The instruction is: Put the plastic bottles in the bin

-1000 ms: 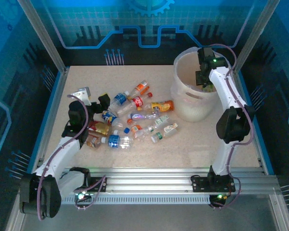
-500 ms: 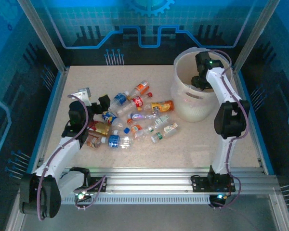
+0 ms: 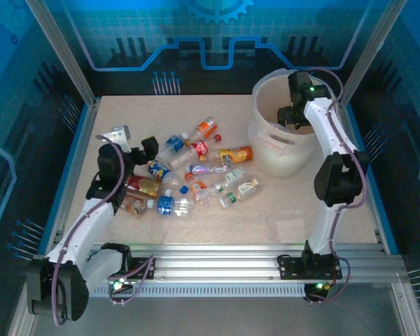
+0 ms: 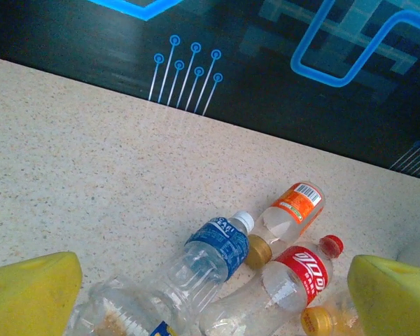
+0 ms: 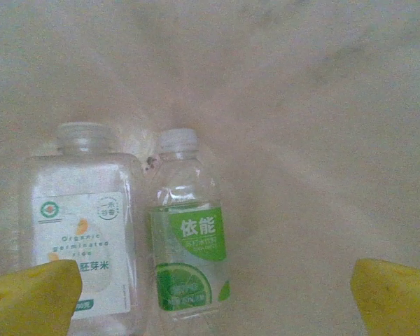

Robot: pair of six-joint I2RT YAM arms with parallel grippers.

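Several plastic bottles (image 3: 192,175) lie in a loose pile on the speckled table, left of centre. My left gripper (image 3: 134,140) hangs open at the pile's far left edge. Between its yellow fingertips (image 4: 29,290) lie a blue-label bottle (image 4: 213,255), a red-label bottle (image 4: 297,273) and an orange-label bottle (image 4: 294,210). The bin (image 3: 283,150) stands at the far right. My right gripper (image 3: 292,115) is down inside it, open. Below it a green-label bottle (image 5: 189,245) and a white-label bottle (image 5: 80,238) lie side by side on the bin floor (image 5: 308,140).
Aluminium posts (image 3: 63,49) and blue walls enclose the table. A metal rail (image 3: 217,262) runs along the near edge by the arm bases. Bare tabletop (image 3: 280,217) stretches between the pile, the bin and the rail.
My right gripper's jaws have opened wide inside the bin, and its wrist has shifted a little. The left gripper has barely moved, still open.
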